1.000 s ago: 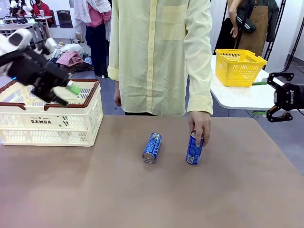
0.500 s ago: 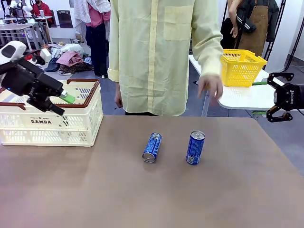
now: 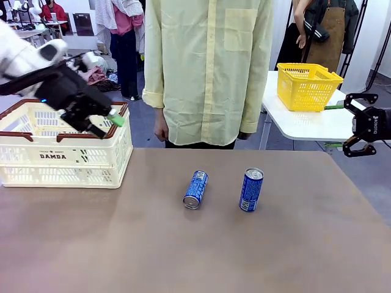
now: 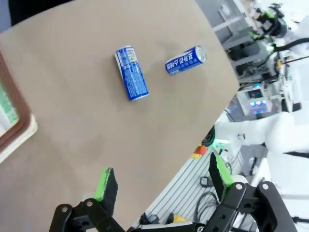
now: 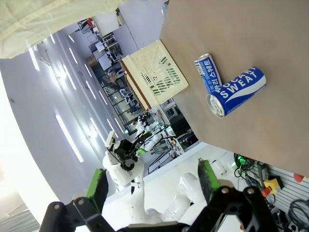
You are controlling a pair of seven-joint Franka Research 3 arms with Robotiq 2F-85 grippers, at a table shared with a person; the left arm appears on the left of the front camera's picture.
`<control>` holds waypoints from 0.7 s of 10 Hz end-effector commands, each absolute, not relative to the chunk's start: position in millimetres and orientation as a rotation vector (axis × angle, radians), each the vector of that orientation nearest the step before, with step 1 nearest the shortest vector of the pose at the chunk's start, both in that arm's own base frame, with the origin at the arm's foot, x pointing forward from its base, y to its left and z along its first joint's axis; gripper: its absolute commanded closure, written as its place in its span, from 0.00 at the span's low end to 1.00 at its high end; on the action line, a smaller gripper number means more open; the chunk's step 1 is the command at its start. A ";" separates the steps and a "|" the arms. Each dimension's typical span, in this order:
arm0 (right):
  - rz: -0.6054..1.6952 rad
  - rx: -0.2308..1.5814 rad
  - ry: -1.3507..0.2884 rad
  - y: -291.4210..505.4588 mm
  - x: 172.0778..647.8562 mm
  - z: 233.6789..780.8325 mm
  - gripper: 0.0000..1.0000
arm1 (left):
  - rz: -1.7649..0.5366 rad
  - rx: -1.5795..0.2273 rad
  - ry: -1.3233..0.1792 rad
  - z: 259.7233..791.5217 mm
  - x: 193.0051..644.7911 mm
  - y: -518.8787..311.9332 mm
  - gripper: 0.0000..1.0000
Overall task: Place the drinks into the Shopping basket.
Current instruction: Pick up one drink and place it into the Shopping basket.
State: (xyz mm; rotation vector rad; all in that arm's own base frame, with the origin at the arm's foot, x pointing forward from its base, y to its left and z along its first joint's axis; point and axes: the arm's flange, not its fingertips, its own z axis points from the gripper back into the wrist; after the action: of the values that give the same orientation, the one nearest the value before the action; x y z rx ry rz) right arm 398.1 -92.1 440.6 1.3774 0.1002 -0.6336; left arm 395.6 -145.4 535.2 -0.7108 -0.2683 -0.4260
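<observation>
Over the right-hand rim of the Shopping basket (image 3: 61,160), the left gripper (image 3: 109,126) hangs with its jaws spread wide and nothing between them. Right of the basket, on the brown table (image 3: 183,256), two drinks sit near each other in front of a person (image 3: 208,67) in a pale yellow shirt: the lying blue can (image 3: 195,189) closer to the basket, the upright blue can (image 3: 251,190) beyond it. Well to the basket's right, past the table's edge, the right gripper (image 3: 346,126) gapes just as wide, empty.

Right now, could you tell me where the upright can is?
In the front view, the upright blue can stands on the table, right of the lying blue can.
</observation>
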 end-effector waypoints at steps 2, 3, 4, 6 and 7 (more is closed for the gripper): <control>-0.624 1.374 0.107 -93.6 397.9 443.7 0.00 | -0.341 -0.421 -0.212 551.1 424.4 -239.8 0.00; -0.624 1.374 0.107 -93.6 397.9 443.7 0.00 | -0.284 -0.282 -0.194 542.1 438.7 -276.7 0.00; -0.624 1.374 0.107 -93.6 397.9 443.7 0.00 | -0.290 -0.179 -0.194 527.4 451.7 -312.7 0.00; -0.624 1.374 0.107 -93.6 397.9 443.7 0.00 | -0.257 -0.001 -0.213 478.7 468.4 -368.2 0.00; -0.624 1.374 0.107 -93.6 397.9 443.7 0.00 | -0.222 0.023 -0.258 450.2 473.7 -385.9 0.00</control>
State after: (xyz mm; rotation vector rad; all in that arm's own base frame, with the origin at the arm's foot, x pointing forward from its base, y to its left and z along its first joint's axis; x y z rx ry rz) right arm 398.0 -92.2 440.6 1.3772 0.1001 -0.6335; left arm 454.0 -359.5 455.9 -0.0321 -0.2573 -0.2736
